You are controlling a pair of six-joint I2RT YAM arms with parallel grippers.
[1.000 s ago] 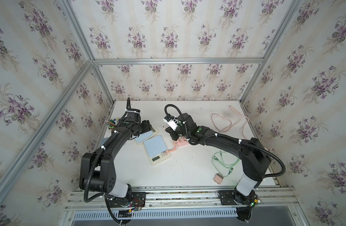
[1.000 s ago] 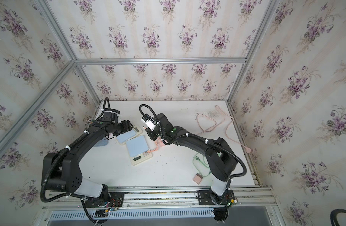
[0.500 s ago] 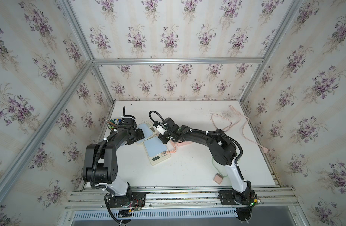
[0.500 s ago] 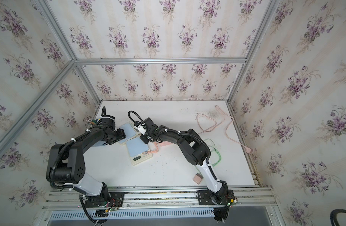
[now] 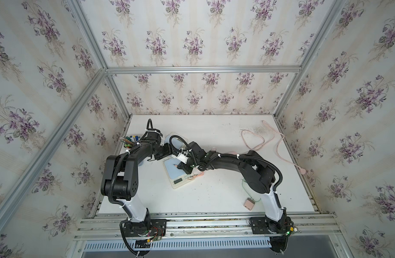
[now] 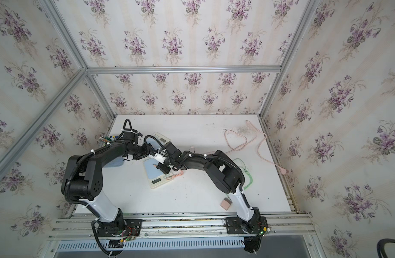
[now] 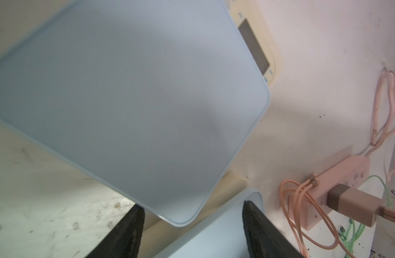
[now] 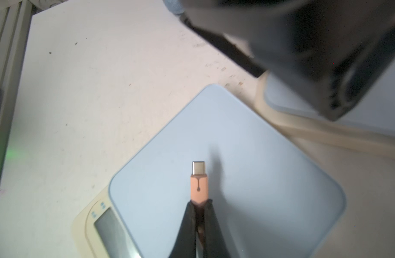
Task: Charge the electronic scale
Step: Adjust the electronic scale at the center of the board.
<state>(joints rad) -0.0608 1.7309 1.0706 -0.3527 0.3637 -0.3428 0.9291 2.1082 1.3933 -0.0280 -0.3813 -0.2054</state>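
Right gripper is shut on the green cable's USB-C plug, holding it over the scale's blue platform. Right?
Wrong colour: the USB-C plug is peach-pink, not green, as the right wrist view shows. The rest stands: the right gripper is shut on it, holding it over the scale's blue platform.

Both top views are looking steeply down from high above the front, taking in the whole surface (image 5: 214,201). The left wrist view is sitting very near the rear scale (image 7: 125,100). The right wrist view is looking down closely on the front scale's blue platform.
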